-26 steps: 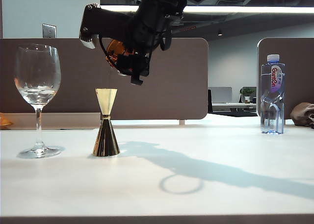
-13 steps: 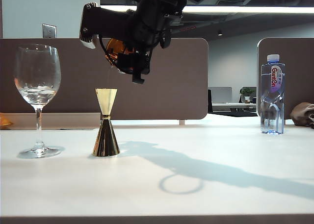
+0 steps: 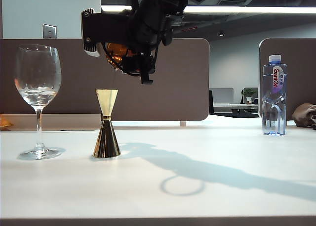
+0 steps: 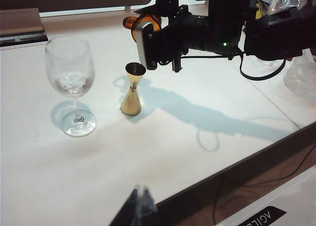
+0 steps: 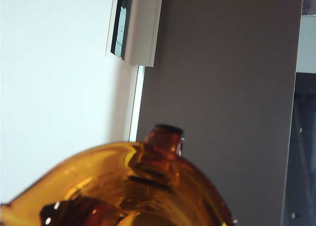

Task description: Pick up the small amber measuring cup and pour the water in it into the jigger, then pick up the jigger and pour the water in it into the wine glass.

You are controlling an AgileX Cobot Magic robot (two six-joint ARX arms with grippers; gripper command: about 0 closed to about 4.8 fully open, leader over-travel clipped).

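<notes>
White table (image 3: 207, 186): bare near the front edge, crossed by the arm's long shadow.
Left gripper (image 4: 139, 206): low over the table's near edge in the left wrist view; only 2 blurred fingertips show close together, closed on nothing.
Jigger (image 3: 106, 124): upright, gold, narrow cone on top, wide cone on the table.
Wine glass (image 3: 38, 100): upright, left of the jigger, a little water (image 3: 37, 96) in the bowl.
Right gripper (image 3: 121, 50): raised above the jigger, grasping the small amber measuring cup (image 3: 117, 52).
Cup: tilted, directly above the jigger's mouth.
Plastic bottle (image 3: 274, 95): far right, upright, white cap.
</notes>
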